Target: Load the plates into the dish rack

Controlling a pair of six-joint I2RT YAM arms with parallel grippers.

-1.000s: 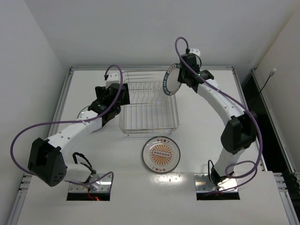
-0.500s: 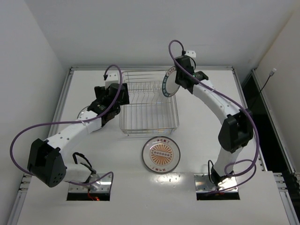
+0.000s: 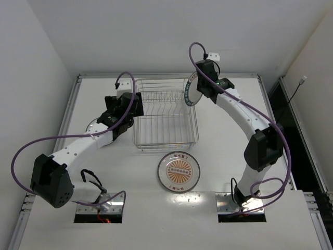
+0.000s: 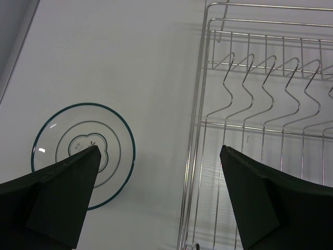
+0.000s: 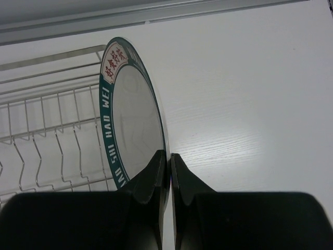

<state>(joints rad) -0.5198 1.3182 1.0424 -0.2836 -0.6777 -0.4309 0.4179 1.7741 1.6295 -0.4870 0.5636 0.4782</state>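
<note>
My right gripper [image 3: 201,88] [image 5: 169,156] is shut on the rim of a white plate with a dark teal lettered rim band [image 3: 191,89] [image 5: 132,120]. It holds the plate on edge above the far right corner of the dish rack [image 3: 136,125] [image 5: 47,130]. The silver wire rack [image 4: 200,130] holds nothing. My left gripper [image 3: 126,107] [image 4: 158,148] is open over the rack's left rim. A thin-teal-rimmed plate [image 3: 92,125] [image 4: 112,140] lies flat left of the rack, partly under the left finger. An orange-brown patterned plate [image 3: 179,171] lies flat in front of the rack.
A raised metal rail [image 3: 166,76] [image 5: 156,18] borders the far edge of the white table, just behind the rack. Purple cables [image 3: 31,146] loop off both arms. Two cut-outs with arm bases [image 3: 99,211] sit at the near edge.
The right arm has kept the held plate in nearly the same spot and pose over the rack's far right corner. The left arm has not moved.
</note>
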